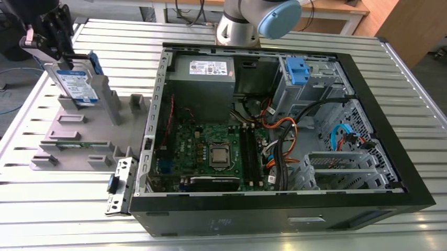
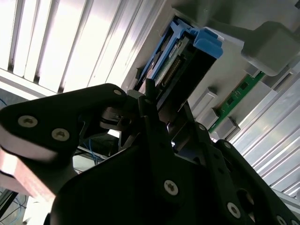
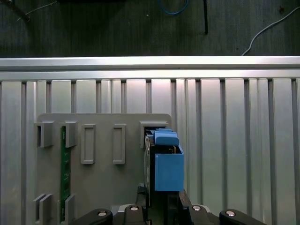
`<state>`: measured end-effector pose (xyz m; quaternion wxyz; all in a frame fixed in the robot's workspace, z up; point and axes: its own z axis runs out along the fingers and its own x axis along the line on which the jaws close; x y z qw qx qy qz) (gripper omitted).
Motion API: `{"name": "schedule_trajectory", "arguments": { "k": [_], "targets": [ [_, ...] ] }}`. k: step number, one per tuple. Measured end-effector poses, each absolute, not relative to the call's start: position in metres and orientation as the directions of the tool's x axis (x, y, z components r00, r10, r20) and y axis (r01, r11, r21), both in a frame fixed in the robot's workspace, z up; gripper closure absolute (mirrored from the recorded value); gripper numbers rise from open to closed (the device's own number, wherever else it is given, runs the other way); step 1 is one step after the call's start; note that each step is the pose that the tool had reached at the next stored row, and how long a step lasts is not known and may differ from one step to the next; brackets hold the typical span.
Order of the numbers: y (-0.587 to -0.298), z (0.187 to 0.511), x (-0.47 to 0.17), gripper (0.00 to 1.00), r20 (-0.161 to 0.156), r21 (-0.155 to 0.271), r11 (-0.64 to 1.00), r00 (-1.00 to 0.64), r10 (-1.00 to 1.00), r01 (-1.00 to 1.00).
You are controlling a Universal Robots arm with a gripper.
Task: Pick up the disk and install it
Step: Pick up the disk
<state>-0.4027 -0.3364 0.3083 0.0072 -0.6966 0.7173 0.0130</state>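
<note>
The gripper (image 1: 60, 60) grips the upper end of the disk (image 1: 75, 84), which stands upright in a slot of the grey fixture (image 1: 77, 137), well apart from the open computer case (image 1: 419, 178). The pickup appears to be in hand; installing would call for a straight lift clear of the slot walls.

The disk (image 1: 75, 83) stands upright in the fixture plate (image 1: 91, 133) on the desk (image 1: 63, 230), at the exterior view's left of the computer case (image 1: 279, 206). My end effector (image 1: 62, 56) is at the disk's upper end.
</note>
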Motion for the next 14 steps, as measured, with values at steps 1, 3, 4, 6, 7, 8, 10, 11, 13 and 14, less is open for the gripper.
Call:
{"name": "schedule_trajectory", "arguments": {
  "k": [1, 3, 4, 6, 7, 8, 10, 11, 13, 14],
  "targets": [
    [-0.3364, 0.3093, -0.4027, 0.65, -0.028, 0.009, 0.029, -0.029, -0.999, -1.000],
    [-0.3364, 0.3117, -0.4027, 0.65, -0.028, 0.009, 0.029, -0.029, -0.999, -1.000],
    [-0.3364, 0.3130, -0.4027, 0.65, -0.028, 0.009, 0.029, -0.029, -0.999, -1.000],
    [-0.3364, 0.3136, -0.4027, 0.65, -0.028, 0.008, 0.029, -0.029, -0.999, -1.000],
    [-0.3364, 0.3137, -0.4027, 0.65, -0.028, 0.008, 0.029, -0.029, -0.999, -1.000],
    [-0.3364, 0.3138, -0.4027, 0.65, -0.028, 0.009, 0.029, -0.029, -0.999, -1.000],
    [-0.3364, 0.3138, -0.4027, 0.65, -0.028, 0.009, 0.029, -0.029, -0.999, -1.000],
    [-0.3364, 0.3138, -0.4027, 0.65, -0.028, 0.009, 0.029, -0.029, -0.999, -1.000],
    [-0.3364, 0.3138, -0.4027, 0.65, -0.028, 0.009, 0.029, -0.029, -0.999, -1.000],
    [-0.3364, 0.3138, -0.4027, 0.65, -0.028, 0.009, 0.029, -0.029, -0.999, -1.000]
  ]
}}
